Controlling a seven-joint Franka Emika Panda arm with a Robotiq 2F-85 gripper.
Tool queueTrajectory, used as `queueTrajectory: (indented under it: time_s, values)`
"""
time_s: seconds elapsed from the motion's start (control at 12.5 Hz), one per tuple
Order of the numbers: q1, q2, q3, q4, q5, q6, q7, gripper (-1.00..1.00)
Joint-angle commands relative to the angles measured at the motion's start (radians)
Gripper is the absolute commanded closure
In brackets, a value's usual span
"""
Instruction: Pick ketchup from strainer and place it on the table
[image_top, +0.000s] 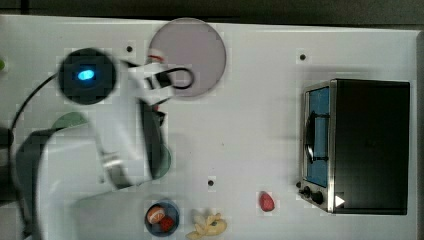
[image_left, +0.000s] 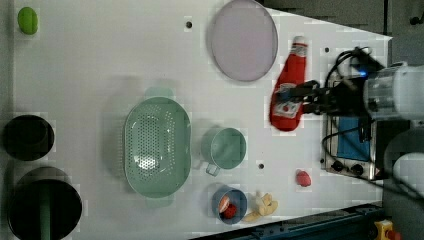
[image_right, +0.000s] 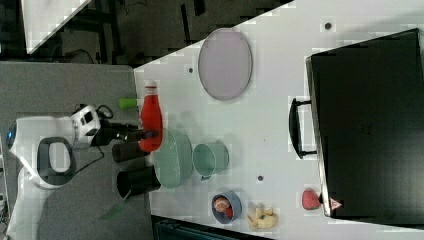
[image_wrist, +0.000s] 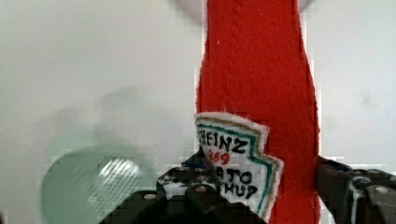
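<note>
red soft ketchup bottle (image_left: 288, 85) clamped at its label in the hand (image_left: 300, 98), clear of the pale green perforated strainer (image_left: 157, 147); lower to bare white desk (image_left: 110, 55) beside the grey-lilac plate (image_left: 243, 39) before releasing.

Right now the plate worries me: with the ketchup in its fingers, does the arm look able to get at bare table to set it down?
Probably yes. The ketchup hangs in the gripper beside the plate, over bare table.
</note>
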Motion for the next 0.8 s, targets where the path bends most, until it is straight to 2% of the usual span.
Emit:
queueTrajectory:
  time_s: [0.08,0.48,0.8]
  values:
    - [-0.05,-0.022,-0.104,0.018,0.0,-0.005,-0.162,-0.22]
    - [-0.059,-0.018,-0.25,-0.062,-0.001,-0.004,-0.225,-0.22]
    - [-0.06,0.0,-0.281,-0.194,-0.004,0.064,-0.225,-0.22]
